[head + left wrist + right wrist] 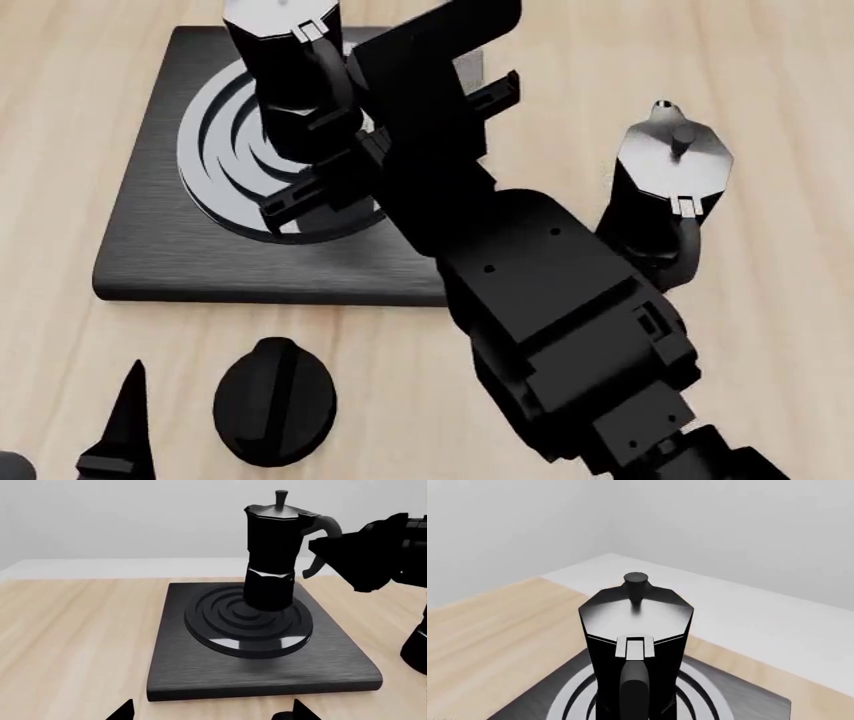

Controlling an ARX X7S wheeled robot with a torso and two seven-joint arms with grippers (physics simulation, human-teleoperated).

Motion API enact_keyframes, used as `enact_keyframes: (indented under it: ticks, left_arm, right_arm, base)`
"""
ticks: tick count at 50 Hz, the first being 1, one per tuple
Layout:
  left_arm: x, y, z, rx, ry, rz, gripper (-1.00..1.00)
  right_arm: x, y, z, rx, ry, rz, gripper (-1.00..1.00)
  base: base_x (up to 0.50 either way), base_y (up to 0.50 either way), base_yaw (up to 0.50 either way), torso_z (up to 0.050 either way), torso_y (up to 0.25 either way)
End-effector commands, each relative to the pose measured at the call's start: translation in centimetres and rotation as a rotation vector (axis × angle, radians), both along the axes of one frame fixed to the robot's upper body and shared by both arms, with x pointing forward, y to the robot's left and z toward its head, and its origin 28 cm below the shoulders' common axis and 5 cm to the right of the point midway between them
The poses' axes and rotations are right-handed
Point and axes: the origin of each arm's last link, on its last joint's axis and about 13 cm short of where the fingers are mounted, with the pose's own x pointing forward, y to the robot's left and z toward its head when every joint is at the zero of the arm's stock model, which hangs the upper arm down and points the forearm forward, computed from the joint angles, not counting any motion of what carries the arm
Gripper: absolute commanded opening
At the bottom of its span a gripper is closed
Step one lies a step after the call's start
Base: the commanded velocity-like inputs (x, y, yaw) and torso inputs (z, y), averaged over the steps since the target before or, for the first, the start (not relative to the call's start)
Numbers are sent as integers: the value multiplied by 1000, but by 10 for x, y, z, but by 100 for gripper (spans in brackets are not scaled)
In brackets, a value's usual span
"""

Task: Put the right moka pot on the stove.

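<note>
The right moka pot (270, 555), black and faceted with a glossy lid and small knob, stands on the silver ringed burner of the dark-grey stove (200, 675). In the head view this moka pot (278, 45) is at the top left of the stove (160, 250). My right gripper (319, 555) reaches in from the side and is shut on the pot's handle. In the right wrist view the pot (635, 630) fills the centre and hides the fingers. My left gripper (212, 716) is open near the stove's front edge, holding nothing.
A second identical moka pot (674, 190) stands on the wooden table right of the stove. A black oval knob (274, 400) lies in front of the stove, near my left gripper's finger (127, 420). My right arm (561, 320) crosses the middle of the head view.
</note>
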Motion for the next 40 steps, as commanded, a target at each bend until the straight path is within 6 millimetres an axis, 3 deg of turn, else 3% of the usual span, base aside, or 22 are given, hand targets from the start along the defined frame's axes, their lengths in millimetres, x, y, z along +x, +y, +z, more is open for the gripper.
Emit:
enact_keyframes:
  ticks: [1,18,36,37,40]
  left_arm:
    - [0,0,0,2,-2,-4,100]
    - [-1,0,0,0,-6,-7,100]
    - [-1,0,0,-1,-9,-5,100]
    - [-1,0,0,-1,-9,-5,100]
    - [-1,0,0,-3,-9,-4,100]
  right_arm:
    - [9,10,3,-4,-41,27,-100]
    - [31,13,-12,-5,-6,-9,-100]
    - [34,13,-26,-29,50,-9,-100]
    - [34,13,-26,-35,43,-19,100]
    - [34,12,-27,-29,46,-26,100]
  base:
    - [0,0,0,0,0]
    - [0,0,0,1,1]
    - [0,0,0,0,1]
    - [0,0,3,0,0]
    - [0,0,0,0,0]
